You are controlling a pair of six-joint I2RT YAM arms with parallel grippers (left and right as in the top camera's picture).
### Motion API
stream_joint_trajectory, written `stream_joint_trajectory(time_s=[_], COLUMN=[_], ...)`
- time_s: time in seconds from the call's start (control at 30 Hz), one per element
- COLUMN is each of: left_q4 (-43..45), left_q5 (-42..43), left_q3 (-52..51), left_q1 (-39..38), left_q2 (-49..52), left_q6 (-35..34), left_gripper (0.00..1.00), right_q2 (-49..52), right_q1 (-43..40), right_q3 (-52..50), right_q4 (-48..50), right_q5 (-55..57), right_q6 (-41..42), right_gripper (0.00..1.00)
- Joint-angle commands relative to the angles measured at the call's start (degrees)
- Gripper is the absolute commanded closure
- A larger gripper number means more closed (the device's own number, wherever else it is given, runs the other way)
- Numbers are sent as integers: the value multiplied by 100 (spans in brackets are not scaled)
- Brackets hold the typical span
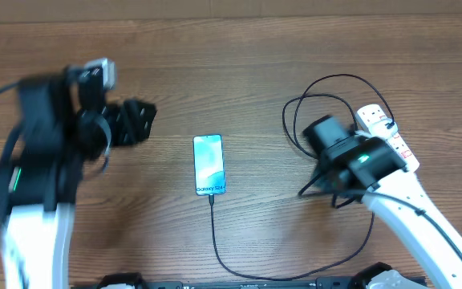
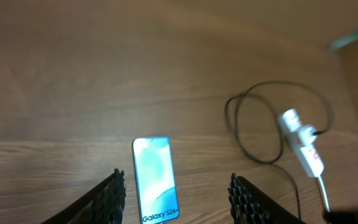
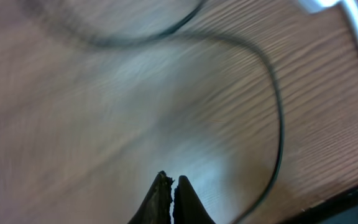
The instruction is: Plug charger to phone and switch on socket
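The phone (image 1: 208,164) lies flat mid-table, screen lit, "Galaxy" end nearest me; it also shows in the left wrist view (image 2: 155,179). The black charger cable (image 1: 215,237) runs from the phone's near end down and right, then loops (image 1: 295,120) beside the white socket (image 1: 385,128). The cable tip meets the phone's edge. My left gripper (image 1: 140,120) is open and empty, left of the phone; its fingers (image 2: 179,199) frame the phone. My right gripper (image 1: 307,190) is shut and empty (image 3: 171,182), above bare wood in front of the cable loop (image 3: 273,99), just left of the socket.
The socket (image 2: 303,148) has its white cord (image 3: 356,31) running toward the front right. Bare wooden table surrounds the phone. The cable loop (image 2: 253,124) lies left of the socket. The left arm is motion-blurred.
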Motion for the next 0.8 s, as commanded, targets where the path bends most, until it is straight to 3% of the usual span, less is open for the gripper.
stream_joint_trajectory(time_s=[0.0, 0.13, 0.17, 0.2, 0.33, 0.43, 0.77], left_q4=[-330, -728, -855, -986, -1563, -1926, -3077], left_q5=[-581, -1115, -1272, -1425, -2146, -2579, -2730], left_q3=[13, 15, 15, 15, 15, 15, 4], left_q1=[-50, -48, -48, -48, -48, -48, -48], left_q2=[-1117, -2334, -2594, -2822, -3558, -3880, -3971], left_q6=[-24, -83, -81, -76, -79, -76, -79], left_gripper=[42, 38, 32, 0, 0, 0, 0], right_q2=[-68, -66, -63, -46, 208, 702, 2610], right_q1=[-929, -2092, -2400, -2728, -3950, -4605, -4918], right_q3=[-81, -81, -81, -79, -37, 164, 1834], right_q4=[422, 990, 1049, 1121, 1425, 1318, 549], right_q5=[251, -2, -118, -341, -1727, -2009, -2013], right_q6=[-133, -894, -975, -1117, -2059, -2426, -2835], right_gripper=[96, 96, 96, 96, 96, 96, 96])
